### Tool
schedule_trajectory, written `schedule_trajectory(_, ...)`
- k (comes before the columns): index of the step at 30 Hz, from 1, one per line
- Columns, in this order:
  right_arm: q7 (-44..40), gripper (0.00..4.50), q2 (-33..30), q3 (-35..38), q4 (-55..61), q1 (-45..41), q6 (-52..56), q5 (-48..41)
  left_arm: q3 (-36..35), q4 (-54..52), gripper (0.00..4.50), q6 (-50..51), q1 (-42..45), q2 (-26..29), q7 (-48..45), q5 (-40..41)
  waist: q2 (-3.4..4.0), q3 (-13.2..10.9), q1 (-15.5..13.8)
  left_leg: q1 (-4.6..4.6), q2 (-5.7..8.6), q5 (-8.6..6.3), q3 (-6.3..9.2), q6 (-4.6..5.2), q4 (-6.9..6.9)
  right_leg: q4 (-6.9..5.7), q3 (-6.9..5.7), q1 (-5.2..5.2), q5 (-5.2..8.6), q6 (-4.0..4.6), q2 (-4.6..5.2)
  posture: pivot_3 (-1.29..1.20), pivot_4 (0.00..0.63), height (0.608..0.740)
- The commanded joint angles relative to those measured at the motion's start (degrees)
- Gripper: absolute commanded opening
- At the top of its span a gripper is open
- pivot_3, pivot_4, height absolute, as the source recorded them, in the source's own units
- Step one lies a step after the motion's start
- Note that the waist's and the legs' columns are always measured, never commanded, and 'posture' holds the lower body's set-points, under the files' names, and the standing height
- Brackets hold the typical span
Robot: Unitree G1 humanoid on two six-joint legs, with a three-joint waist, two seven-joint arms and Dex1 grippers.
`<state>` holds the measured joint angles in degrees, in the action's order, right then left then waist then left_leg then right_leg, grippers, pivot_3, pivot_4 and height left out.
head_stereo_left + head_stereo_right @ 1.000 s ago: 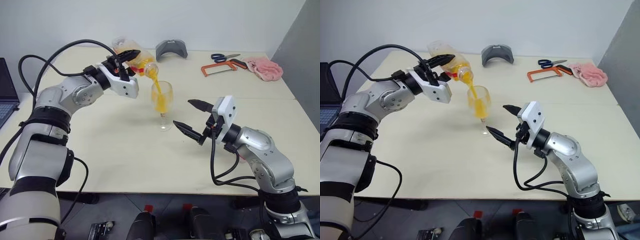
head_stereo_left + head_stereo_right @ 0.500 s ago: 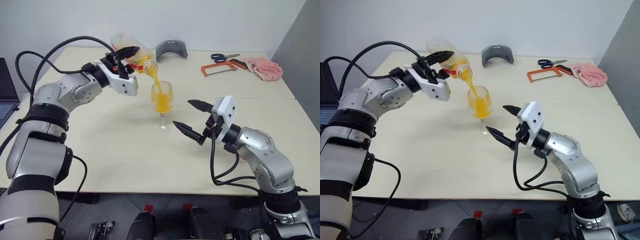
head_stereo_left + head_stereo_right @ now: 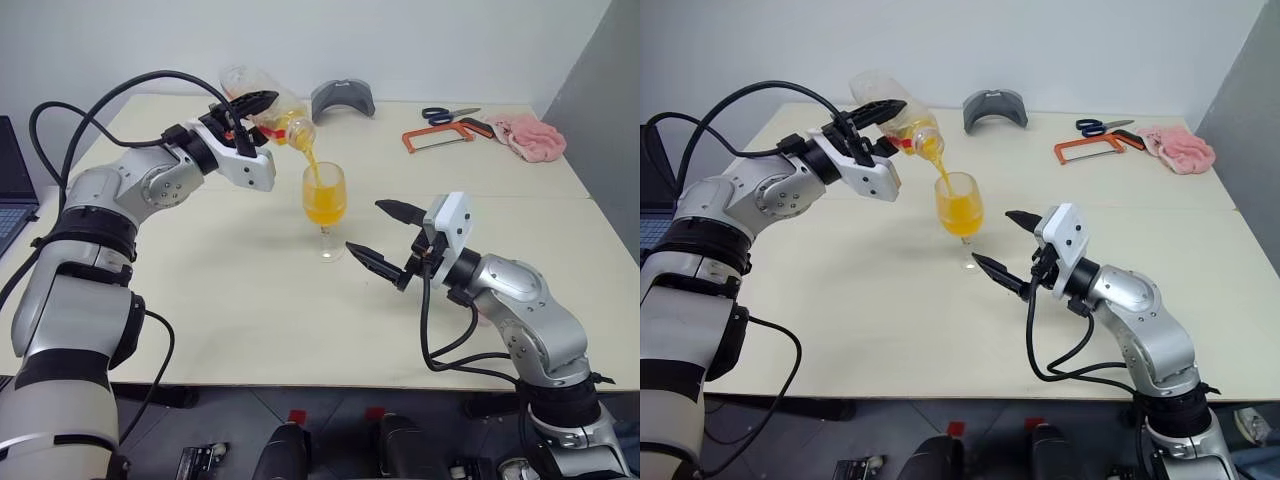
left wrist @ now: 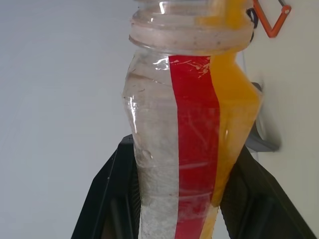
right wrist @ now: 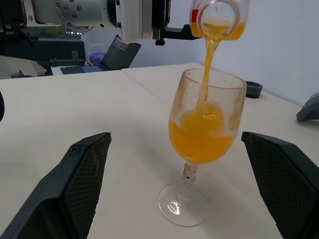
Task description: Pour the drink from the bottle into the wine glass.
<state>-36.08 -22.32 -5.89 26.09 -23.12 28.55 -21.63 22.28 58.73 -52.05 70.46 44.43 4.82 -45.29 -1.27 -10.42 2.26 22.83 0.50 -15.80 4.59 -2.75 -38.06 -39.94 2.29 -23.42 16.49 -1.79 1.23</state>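
Observation:
My left gripper [image 3: 256,103] is shut on the bottle [image 3: 270,108], a clear one with a red label strip [image 4: 197,149]. It is held uncapped and tipped mouth-down over the wine glass [image 3: 324,210]. An orange stream of the drink [image 3: 312,168] falls from the bottle's mouth [image 5: 219,17] into the bowl. The glass stands upright on the table, about half full [image 5: 202,137]. My right gripper [image 3: 368,227] is open just to the right of the glass, level with its bowl, touching nothing.
At the back of the pale table [image 3: 250,310] lie a grey curved object [image 3: 343,98], blue-handled scissors [image 3: 450,113], an orange hacksaw [image 3: 440,136] and a pink cloth [image 3: 528,136]. A laptop [image 3: 10,185] sits at the far left edge.
The drink stands higher in the glass and less is left in the bottle, whose base has tipped slightly higher. Both arms have stayed in place.

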Motion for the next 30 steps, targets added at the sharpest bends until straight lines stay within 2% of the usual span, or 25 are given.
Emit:
schedule_trajectory(1, 0.0, 4.50, 0.2, 0.0, 2.1, 0.0, -0.7, -0.8, -2.3, -0.3, 1.67, -0.1, 0.6, -0.8, -2.1, 4.8, 0.00, 0.0, 0.0, 0.00, 0.00, 0.00, 0.00, 0.00, 0.00, 0.00, 0.00, 0.00, 0.00, 0.00, 0.00, 0.00, 0.150, 0.740)
schedule_trajectory(10, 0.0, 4.50, 0.2, -0.6, 2.4, -0.4, -1.4, 0.0, -6.2, -3.5, 1.67, 3.3, -4.5, -4.3, -9.9, 15.4, 0.00, 0.0, 0.1, 0.00, -0.01, 0.00, 0.00, 0.00, -0.02, -0.02, 0.01, -0.02, 0.00, 0.00, 0.01, 0.00, 0.150, 0.740)
schedule_trajectory(12, -0.2, 4.50, 0.2, -1.0, 2.9, -0.9, -1.6, 0.1, -9.1, -5.4, 1.67, 6.4, -6.6, -5.9, -13.6, 21.3, 0.00, 0.0, 0.1, 0.01, -0.01, 0.00, 0.00, 0.00, -0.02, -0.02, 0.01, -0.02, 0.00, 0.00, 0.01, 0.00, 0.150, 0.740)
schedule_trajectory(16, -1.6, 4.50, -0.6, -2.3, 5.0, -1.6, 0.2, -1.5, -17.2, -13.8, 1.67, 18.8, -12.8, -9.2, -21.6, 35.5, 0.00, 0.0, 0.3, 0.01, -0.09, 0.01, 0.06, -0.02, -0.05, -0.05, 0.03, -0.03, 0.00, 0.00, 0.05, 0.00, 0.150, 0.740)
schedule_trajectory(22, -2.0, 4.50, -2.2, -4.8, 5.4, -3.4, 3.7, -0.8, -26.0, -32.2, 1.67, 41.1, -25.2, -14.3, -24.0, 49.0, -0.01, 0.0, 1.0, 0.00, -0.17, 0.01, 0.27, -0.02, -0.08, -0.11, 0.04, -0.03, 0.00, 0.01, 0.06, 0.00, 0.150, 0.740)
schedule_trajectory(25, -1.5, 4.50, -2.0, -6.0, 4.3, -4.9, 4.9, -0.1, -29.1, -37.9, 1.67, 48.9, -29.5, -15.8, -23.9, 52.9, -0.03, 0.0, 1.0, 0.00, -0.17, 0.02, 0.37, -0.03, -0.12, -0.13, 0.03, -0.02, 0.00, 0.01, 0.06, 0.00, 0.150, 0.740)
schedule_trajectory(30, -2.2, 4.50, -1.6, -7.6, 3.4, -6.1, 6.1, 0.0, -32.9, -38.4, 1.67, 57.4, -32.6, -16.4, -24.1, 56.9, -0.05, 0.0, 1.0, 0.00, -0.14, 0.03, 0.38, -0.05, -0.14, -0.13, 0.03, -0.02, -0.01, 0.01, 0.05, 0.00, 0.150, 0.740)
